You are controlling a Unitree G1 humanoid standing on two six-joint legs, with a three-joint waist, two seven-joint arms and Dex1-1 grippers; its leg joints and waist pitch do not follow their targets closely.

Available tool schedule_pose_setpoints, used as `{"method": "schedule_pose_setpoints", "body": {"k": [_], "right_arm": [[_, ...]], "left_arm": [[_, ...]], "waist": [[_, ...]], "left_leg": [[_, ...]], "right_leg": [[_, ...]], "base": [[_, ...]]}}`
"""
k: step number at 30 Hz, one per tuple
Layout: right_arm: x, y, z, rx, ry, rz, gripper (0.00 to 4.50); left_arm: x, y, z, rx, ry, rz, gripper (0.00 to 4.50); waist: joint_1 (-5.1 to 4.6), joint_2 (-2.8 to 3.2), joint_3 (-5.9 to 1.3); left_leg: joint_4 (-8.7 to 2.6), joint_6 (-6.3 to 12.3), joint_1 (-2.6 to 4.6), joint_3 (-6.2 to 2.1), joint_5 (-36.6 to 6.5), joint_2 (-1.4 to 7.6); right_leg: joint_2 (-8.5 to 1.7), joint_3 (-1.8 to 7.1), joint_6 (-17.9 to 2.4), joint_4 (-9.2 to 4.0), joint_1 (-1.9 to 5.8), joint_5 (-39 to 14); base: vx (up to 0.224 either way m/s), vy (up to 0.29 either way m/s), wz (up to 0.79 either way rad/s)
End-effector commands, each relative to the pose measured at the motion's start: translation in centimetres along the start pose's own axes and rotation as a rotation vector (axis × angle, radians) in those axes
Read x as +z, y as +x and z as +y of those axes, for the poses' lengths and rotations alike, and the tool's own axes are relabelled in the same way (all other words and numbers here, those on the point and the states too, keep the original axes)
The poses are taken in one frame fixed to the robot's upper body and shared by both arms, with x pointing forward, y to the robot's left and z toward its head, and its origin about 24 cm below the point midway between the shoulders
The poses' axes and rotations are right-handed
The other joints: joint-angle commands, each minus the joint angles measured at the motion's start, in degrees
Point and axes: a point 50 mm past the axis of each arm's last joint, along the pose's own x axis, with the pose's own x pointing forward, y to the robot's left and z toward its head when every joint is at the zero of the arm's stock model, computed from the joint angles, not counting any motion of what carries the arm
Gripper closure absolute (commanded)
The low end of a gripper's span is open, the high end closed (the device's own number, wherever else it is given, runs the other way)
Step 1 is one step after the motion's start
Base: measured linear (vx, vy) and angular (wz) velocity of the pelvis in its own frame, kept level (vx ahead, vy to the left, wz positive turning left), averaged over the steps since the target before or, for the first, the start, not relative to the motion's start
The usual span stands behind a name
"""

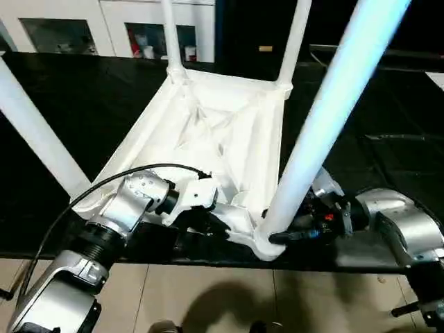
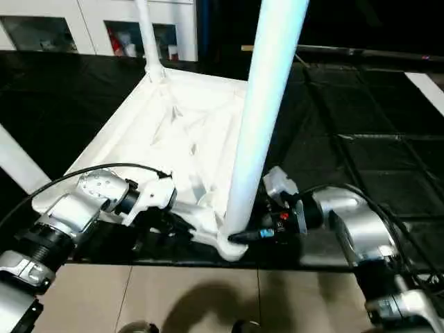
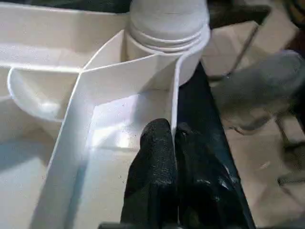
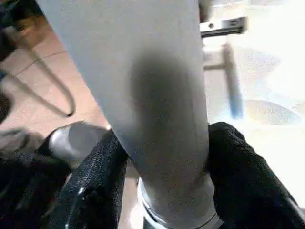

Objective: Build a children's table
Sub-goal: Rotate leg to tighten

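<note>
Left eye view: the white table top [image 1: 208, 132] lies upside down, ribbed underside up, on a black work surface [image 1: 83, 97] with a faint grid of seams. Its near edge sits at the near edge of that surface; beyond the edge is a tan tiled floor [image 1: 208, 291]. Four white legs stand up out of the corner sockets: far left leg [image 1: 171, 35], far right leg [image 1: 295, 38], near left leg [image 1: 35, 132], near right leg [image 1: 333, 111]. A white glass-door cabinet [image 1: 104, 24] stands along the back of the room. The left gripper [image 1: 211, 222] reaches in at the near edge of the top. A black cable [image 1: 104, 182] arcs over the left forearm.

Right eye view: same layout. The right gripper [image 2: 244, 234] is at the base of the near right leg, just above the near right corner socket [image 2: 232, 248]. The black surface extends to the right of the top, seams visible.

Left wrist view: the two black fingers [image 3: 157, 176] are pressed together, pinching a thin upright rib [image 3: 174, 102] of the top close to the corner socket, where the leg's ringed base is seated. Floor visible past the surface edge.

Right wrist view: the black fingers [image 4: 95, 186] sit on either side of the near right leg, both pads touching the tube, clamped around it just above its ringed end.
</note>
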Motion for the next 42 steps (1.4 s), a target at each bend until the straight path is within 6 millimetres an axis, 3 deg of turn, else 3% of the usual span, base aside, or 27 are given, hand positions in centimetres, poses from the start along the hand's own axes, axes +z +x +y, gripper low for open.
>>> {"method": "schedule_pose_setpoints", "body": {"k": [1, 2, 4, 5, 6, 8, 9, 10, 11, 12, 13, 14, 15, 16, 17, 18, 19, 20, 22, 23, 28, 31, 32, 33, 34, 35, 42], "right_arm": [[-0.7, 3.1, -0.3, -0.099, 0.064, -0.027, 2.36], [-0.7, 4.4, -1.0, -0.211, 0.082, -0.050, 2.37], [-0.6, 5.0, -1.3, -0.255, 0.093, -0.066, 2.39], [-0.5, 5.5, -1.5, -0.284, 0.101, -0.076, 2.41], [-0.4, 6.3, -1.8, -0.342, 0.119, -0.087, 2.41], [-0.1, 7.8, -2.5, -0.456, 0.152, -0.095, 2.42], [0.0, 8.3, -2.8, -0.499, 0.170, -0.099, 2.45], [0.0, 8.3, -2.8, -0.499, 0.170, -0.099, 2.45], [0.5, 9.5, -3.4, -0.610, 0.201, -0.121, 2.46], [0.8, 10.0, -3.8, -0.667, 0.211, -0.130, 2.46], [1.0, 10.4, -4.1, -0.706, 0.216, -0.134, 2.47], [1.2, 10.7, -4.3, -0.735, 0.227, -0.143, 2.48], [1.3, 10.8, -4.4, -0.747, 0.236, -0.148, 2.48], [1.5, 11.1, -4.4, -0.746, 0.244, -0.168, 2.48], [1.5, 11.1, -4.4, -0.746, 0.244, -0.168, 2.48], [1.8, 11.4, -4.3, -0.723, 0.242, -0.196, 2.15], [1.8, 11.4, -4.3, -0.723, 0.242, -0.196, 2.15], [1.8, 11.3, -4.2, -0.722, 0.234, -0.202, 1.81], [1.8, 11.3, -4.2, -0.724, 0.235, -0.206, 1.81], [1.7, 11.1, -4.3, -0.727, 0.235, -0.208, 1.53], [1.5, 9.5, -4.2, -0.712, 0.189, -0.225, 1.06], [1.3, 8.5, -4.0, -0.683, 0.161, -0.229, 0.82], [1.2, 7.3, -3.7, -0.635, 0.134, -0.242, 0.76], [1.2, 7.3, -3.7, -0.635, 0.134, -0.242, 0.66], [0.9, 6.1, -3.5, -0.586, 0.104, -0.246, 0.66], [0.7, 5.1, -3.2, -0.540, 0.068, -0.228, 0.37], [0.4, 1.8, -2.4, -0.375, -0.036, -0.147, 0.07]], "left_arm": [[0.1, 1.9, 0.3, 0.105, -0.092, -0.020, 4.50], [0.4, 2.2, 0.6, 0.162, -0.146, -0.044, 4.50], [0.6, 2.4, 0.8, 0.193, -0.174, -0.056, 4.50], [0.7, 2.5, 1.0, 0.213, -0.192, -0.065, 4.50], [1.0, 2.7, 1.3, 0.253, -0.218, -0.077, 4.50], [1.6, 3.1, 1.8, 0.319, -0.263, -0.092, 4.50], [1.8, 3.2, 2.0, 0.348, -0.279, -0.099, 4.50], [1.8, 3.2, 2.0, 0.348, -0.279, -0.099, 4.50], [2.5, 3.6, 2.4, 0.411, -0.321, -0.111, 4.50], [2.9, 3.7, 2.8, 0.463, -0.342, -0.124, 4.50], [3.2, 3.8, 3.0, 0.500, -0.358, -0.131, 4.50], [3.4, 3.9, 3.1, 0.528, -0.369, -0.140, 4.50], [3.6, 3.9, 3.3, 0.549, -0.377, -0.146, 4.50], [3.8, 4.0, 3.3, 0.570, -0.383, -0.149, 4.50], [3.8, 4.0, 3.3, 0.570, -0.383, -0.149, 4.50], [3.9, 4.0, 3.2, 0.582, -0.387, -0.147, 4.50], [3.9, 4.0, 3.2, 0.582, -0.387, -0.147, 4.50], [3.8, 4.0, 3.1, 0.583, -0.387, -0.141, 4.50], [3.7, 3.9, 3.1, 0.586, -0.386, -0.134, 4.50], [3.5, 3.8, 3.0, 0.586, -0.384, -0.129, 4.50], [2.9, 2.8, 3.0, 0.570, -0.344, -0.114, 4.50], [2.5, 2.4, 2.8, 0.545, -0.330, -0.102, 4.50], [2.2, 2.2, 2.5, 0.495, -0.293, -0.091, 4.50], [2.2, 2.2, 2.5, 0.495, -0.293, -0.091, 4.50], [2.0, 2.1, 2.1, 0.439, -0.250, -0.082, 4.50], [1.8, 2.0, 1.7, 0.382, -0.206, -0.079, 4.50], [0.7, 1.2, 0.7, 0.195, -0.087, -0.011, 4.50]], "waist": [[-0.57, -0.58, -3.22], [-0.95, -0.68, -3.12], [-2.14, -0.69, -2.70], [-2.89, -0.49, -2.56], [-3.62, -0.46, -2.75], [-4.94, 0.67, -2.41], [-5.31, 0.83, -2.34], [-5.79, 0.76, -2.34], [-6.41, 2.45, -1.48], [-5.72, 2.90, -1.34], [-4.27, 2.43, -0.81], [-4.67, 0.81, -1.13], [-4.99, -1.43, -1.46], [-3.59, -2.16, -2.25], [-3.15, -2.49, -2.67], [-2.34, -1.04, -2.85], [-2.49, -0.99, -3.08], [-2.51, -0.04, -3.52], [-2.87, -0.15, -3.07], [-2.97, 0.18, -3.31], [-2.99, 0.25, -3.10], [-2.89, 0.14, -3.16], [-2.79, 0.07, -3.31], [-2.67, 0.00, -3.35], [-2.70, 0.04, -3.33], [-2.45, 0.07, -3.58], [-1.60, 0.52, -4.11]], "left_leg": [[-3.72, 2.83, -0.24, 0.41, -12.8, 0.26], [-3.90, 2.14, -0.48, 0.00, -13.6, 0.13], [-3.91, 0.67, -0.83, -0.57, -16.0, -0.43], [-3.70, 0.49, -0.23, -0.84, -18.1, -0.70], [-3.62, 0.65, -0.25, -1.07, -18.6, -0.71], [-4.35, 0.91, -0.11, -2.10, -23.6, 0.10], [-4.45, 0.92, 0.34, -2.30, -25.6, 0.26], [-4.46, 0.93, 0.35, -2.61, -27.2, 0.39], [-7.47, 0.98, -0.70, -4.38, -38.6, 3.33], [-9.79, 0.53, -2.61, -5.21, -43.6, 5.25], [-11.99, 1.03, -2.19, -4.32, -48.3, 5.76], [-10.38, 1.43, 0.20, -3.51, -45.7, 4.26], [-5.78, 0.27, 2.31, -2.70, -38.6, 0.51], [0.55, 1.22, 1.88, -1.41, -13.9, -3.25], [-1.47, 1.74, -1.36, -2.17, -9.0, -2.52], [-3.24, 0.96, -2.08, -2.35, -5.9, -1.68], [-3.74, 1.04, -2.11, -2.35, -5.7, -1.26], [-4.05, 1.48, -1.43, -2.06, -3.9, -0.52], [-4.40, 2.17, -1.36, -1.66, -8.6, -0.50], [-4.52, 1.75, -1.26, -1.57, -11.7, -0.38], [-4.76, 2.10, -1.06, -1.35, -14.2, -0.28], [-4.83, 2.46, -1.37, -1.32, -12.8, -0.32], [-4.77, 2.67, -1.29, -1.29, -11.9, -0.27], [-4.69, 3.25, -1.15, -1.21, -11.4, -0.20], [-4.67, 3.33, -1.13, -1.13, -11.2, -0.10], [-4.58, 3.80, -1.02, -1.09, -10.8, 0.04], [-4.17, 5.10, -0.70, -0.57, -7.4, 0.64]], "right_leg": [[-2.43, 2.31, -8.2, -5.40, 3.26, -28.2], [-2.58, 2.01, -6.8, -5.57, 3.66, -31.4], [-2.63, 1.17, -2.6, -6.74, 3.77, -39.5], [-2.73, 0.38, -0.5, -7.86, 3.42, -43.7], [-2.82, -0.28, 0.4, -8.44, 3.81, -43.9], [-2.61, -2.20, 0.1, -9.27, 4.26, -40.4], [-2.58, -2.93, 0.2, -9.86, 4.31, -39.8], [-2.53, -3.64, 0.7, -10.13, 4.65, -39.3], [-1.97, -4.28, -0.2, -6.30, 7.05, -30.9], [-2.11, -2.26, -2.2, 0.70, 8.87, -21.4], [-1.47, 0.61, -2.8, 4.33, 7.25, -11.5], [-1.70, 2.57, -2.4, 3.13, 5.59, -16.4], [-2.47, 3.19, -0.8, -3.22, 2.83, -33.5], [-5.79, 3.15, 3.2, -9.10, 1.77, -60.4], [-5.85, 3.73, 3.0, -6.96, 4.88, -55.2], [-4.42, 2.70, 1.5, -6.41, 4.69, -47.2], [-3.71, 2.75, 0.1, -5.89, 4.55, -40.6], [-2.30, 2.48, -5.7, -4.42, 4.25, -21.6], [-1.84, 2.21, -8.0, -4.67, 4.01, -21.6], [-2.00, 2.12, -8.6, -4.84, 4.34, -23.8], [-2.06, 2.28, -8.1, -5.46, 4.10, -25.0], [-2.07, 2.34, -7.3, -5.63, 4.48, -24.9], [-2.07, 2.35, -7.3, -5.58, 4.51, -24.1], [-2.06, 2.42, -7.6, -5.56, 4.43, -23.2], [-2.05, 2.50, -8.0, -5.48, 4.33, -22.6], [-2.07, 2.50, -8.8, -5.28, 4.44, -21.1], [-2.08, 2.43, -13.2, -4.13, 4.47, -12.0]], "base": [[-0.069, 0.007, -0.08], [-0.055, 0.005, -0.08], [-0.071, 0.016, -0.17], [-0.071, 0.019, -0.17], [-0.062, 0.029, -0.17], [-0.057, 0.037, -0.18], [-0.056, 0.036, -0.15], [-0.059, 0.021, -0.10], [-0.059, 0.021, -0.10], [-0.073, -0.009, -0.07], [0.000, 0.000, 0.00], [0.000, 0.000, 0.00], [-0.022, -0.091, 0.02], [0.028, -0.071, -0.26], [0.028, -0.071, -0.26], [0.078, -0.023, -0.27], [0.000, 0.000, 0.00], [0.000, 0.000, 0.00], [0.000, 0.000, 0.00], [0.000, 0.000, 0.00], [0.000, 0.000, 0.00], [0.000, 0.000, 0.00], [0.000, 0.000, 0.00], [0.000, 0.000, 0.00], [0.000, 0.000, 0.00], [0.000, 0.000, 0.00], [0.000, 0.000, 0.00]]}}
